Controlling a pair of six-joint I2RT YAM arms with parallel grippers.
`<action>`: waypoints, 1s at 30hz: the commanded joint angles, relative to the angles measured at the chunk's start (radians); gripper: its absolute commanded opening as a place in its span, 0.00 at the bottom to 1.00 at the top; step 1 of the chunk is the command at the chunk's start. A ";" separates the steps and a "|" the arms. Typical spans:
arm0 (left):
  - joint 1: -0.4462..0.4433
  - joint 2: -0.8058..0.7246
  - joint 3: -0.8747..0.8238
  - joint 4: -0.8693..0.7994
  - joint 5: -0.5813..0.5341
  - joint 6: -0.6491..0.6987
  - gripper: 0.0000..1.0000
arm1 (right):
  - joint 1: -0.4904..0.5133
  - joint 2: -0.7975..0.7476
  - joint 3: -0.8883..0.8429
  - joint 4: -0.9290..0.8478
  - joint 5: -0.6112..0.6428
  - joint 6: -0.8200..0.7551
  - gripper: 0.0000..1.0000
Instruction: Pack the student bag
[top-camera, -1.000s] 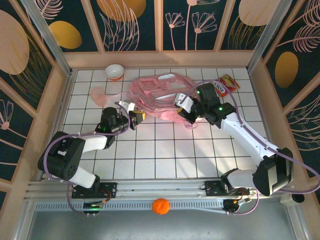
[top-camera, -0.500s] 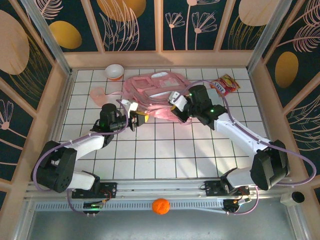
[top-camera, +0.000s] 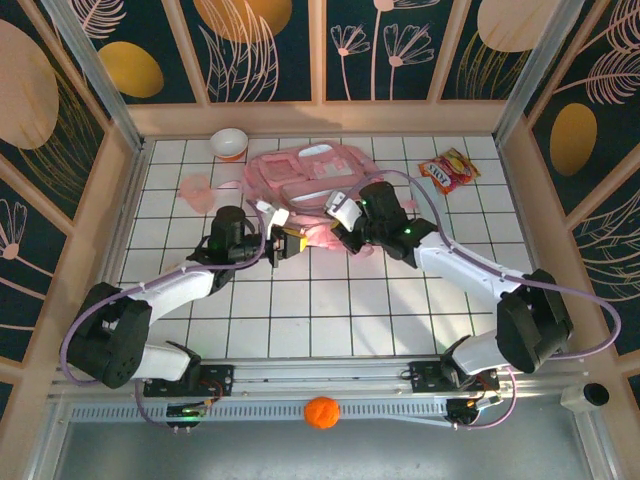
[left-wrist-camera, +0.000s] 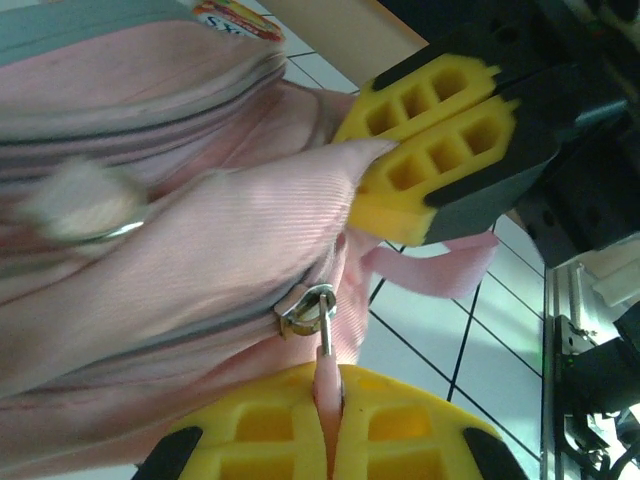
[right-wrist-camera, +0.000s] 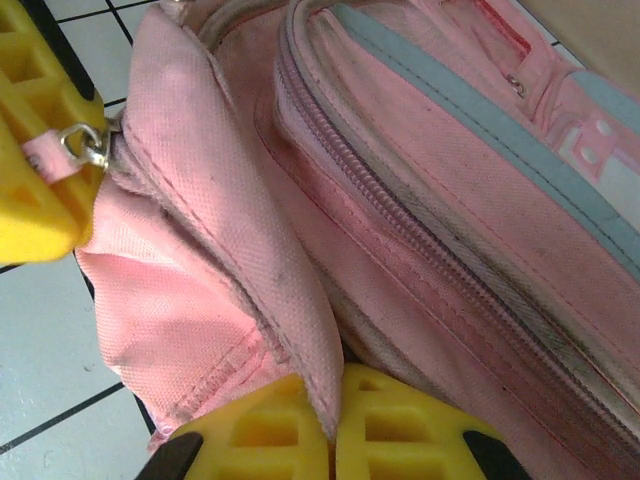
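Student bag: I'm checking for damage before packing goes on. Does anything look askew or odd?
No damage shows. The student bag lies crumpled, its near corner stretched between the left fingers, pinching the zip pull, and the right fingers, pinching a fabric fold.

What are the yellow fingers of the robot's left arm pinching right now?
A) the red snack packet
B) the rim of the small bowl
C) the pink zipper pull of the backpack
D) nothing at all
C: in the left wrist view, the left gripper has its yellow fingers closed on the pink zipper pull of the student bag.
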 joint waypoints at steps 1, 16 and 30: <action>-0.061 -0.007 0.067 0.089 0.082 -0.006 0.00 | 0.025 0.039 -0.004 0.183 0.035 0.079 0.00; -0.062 0.061 -0.060 -0.122 -0.328 0.016 0.00 | -0.120 -0.069 -0.044 -0.172 -0.065 0.939 0.60; -0.062 0.142 -0.040 -0.177 -0.202 0.105 0.00 | -0.131 0.148 -0.067 -0.078 0.002 1.371 0.58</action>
